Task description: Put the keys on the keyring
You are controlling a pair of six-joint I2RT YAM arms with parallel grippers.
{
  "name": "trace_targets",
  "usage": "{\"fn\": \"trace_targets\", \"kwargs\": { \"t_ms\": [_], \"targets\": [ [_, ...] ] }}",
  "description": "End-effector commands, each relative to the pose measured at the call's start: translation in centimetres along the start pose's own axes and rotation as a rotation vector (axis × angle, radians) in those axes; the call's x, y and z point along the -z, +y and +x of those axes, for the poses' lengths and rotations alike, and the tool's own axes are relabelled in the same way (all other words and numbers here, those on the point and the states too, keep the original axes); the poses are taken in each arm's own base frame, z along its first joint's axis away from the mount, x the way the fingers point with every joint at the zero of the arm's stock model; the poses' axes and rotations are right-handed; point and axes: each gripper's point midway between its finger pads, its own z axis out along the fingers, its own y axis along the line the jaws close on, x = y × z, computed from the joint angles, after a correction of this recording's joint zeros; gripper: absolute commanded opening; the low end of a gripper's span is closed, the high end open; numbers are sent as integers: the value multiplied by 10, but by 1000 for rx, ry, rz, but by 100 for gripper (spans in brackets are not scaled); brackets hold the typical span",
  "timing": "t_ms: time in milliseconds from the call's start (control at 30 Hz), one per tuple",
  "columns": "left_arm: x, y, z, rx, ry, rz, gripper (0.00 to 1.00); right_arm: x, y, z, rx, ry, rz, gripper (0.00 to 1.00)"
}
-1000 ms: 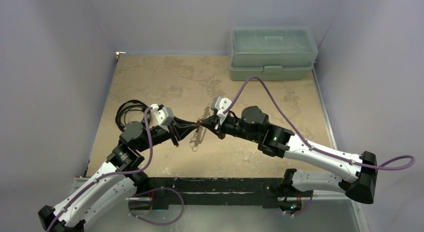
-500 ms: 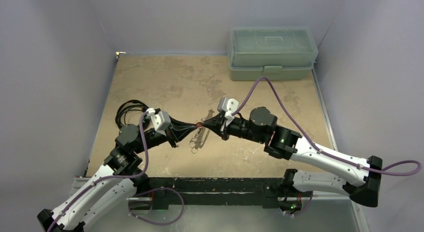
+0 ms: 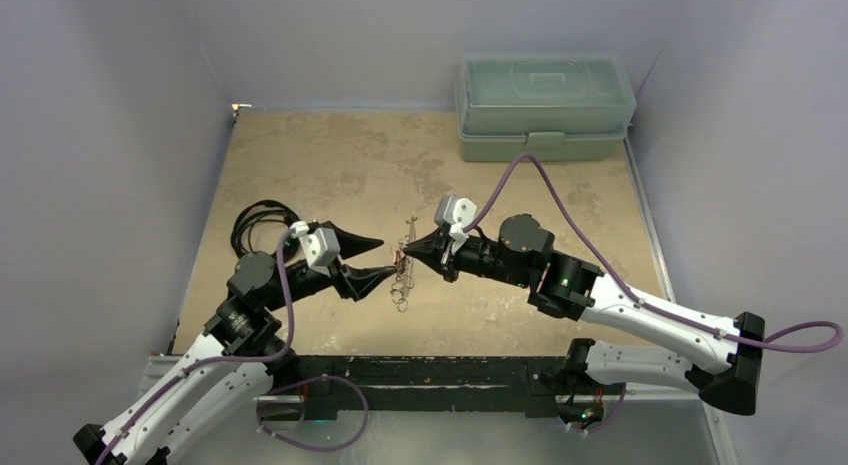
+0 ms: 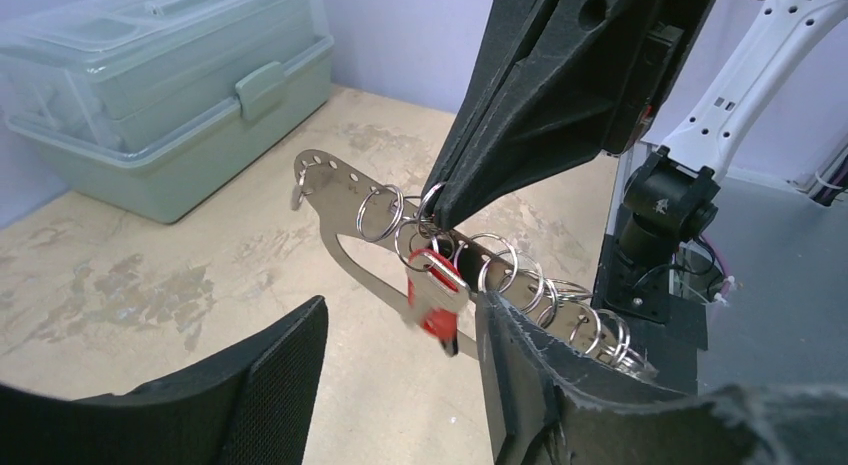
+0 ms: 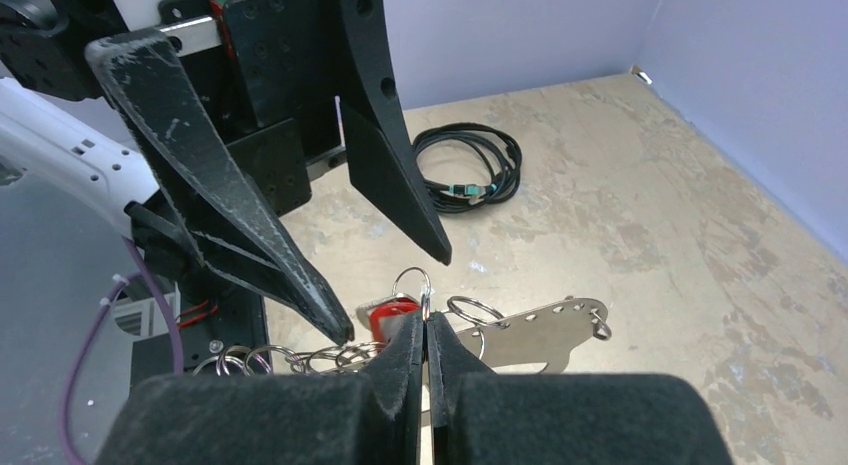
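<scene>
The keyring [image 3: 404, 277] is a flat silver plate [image 4: 335, 235] carrying several wire rings, and it hangs above the table. My right gripper [image 5: 423, 320] is shut on one of its rings [image 5: 412, 282]. The key with the red head [image 4: 437, 297] dangles from a ring just below the right gripper's tips [image 4: 445, 210]. It also shows as the red key [image 5: 385, 313] in the right wrist view. My left gripper [image 3: 388, 256] stands open just left of the key, its fingers [image 4: 290, 355] on either side and apart from it, holding nothing.
A pale green plastic toolbox [image 3: 545, 105] stands closed at the back right of the table. A coiled black cable [image 3: 255, 225] lies at the left, behind the left arm. The tan tabletop [image 3: 330, 155] has grey walls on three sides.
My left gripper has opened and drawn back slightly to the left, letting go of the key. The keyring now hangs straighter from the right gripper, which has stayed shut.
</scene>
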Motion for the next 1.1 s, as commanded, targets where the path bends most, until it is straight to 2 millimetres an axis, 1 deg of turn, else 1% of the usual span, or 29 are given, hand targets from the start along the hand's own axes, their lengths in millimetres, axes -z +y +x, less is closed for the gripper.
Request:
{"fn": "trace_targets", "kwargs": {
  "t_ms": [0,167,333,467,533,633,833,933,1000,1067],
  "targets": [
    [5,-5,-25,-56,-58,10,56,5,2,-20,9,-60,-9,0],
    [8,-15,-33,-63,-76,54,56,1,4,-14,13,-40,-23,0],
    [10,-16,-37,-63,-91,55,56,-1,9,-10,27,-24,-59,0],
    [10,-14,-37,-75,-90,46,54,0,19,-8,51,-11,-117,0],
    [10,-15,-37,-77,-86,52,49,2,24,-9,66,-14,-151,0],
    [9,-18,-35,-77,-81,72,43,5,30,-6,79,1,-190,0],
    [6,-34,-32,-58,-74,179,43,10,39,-7,98,-2,-241,0],
    [7,-44,-31,-47,-75,236,40,11,38,-9,103,-8,-239,0],
    [7,-48,-30,-40,-75,262,36,12,38,-10,107,-13,-239,0],
    [7,-49,-28,-35,-73,272,35,12,38,-12,109,-17,-239,0]
  ]
}}
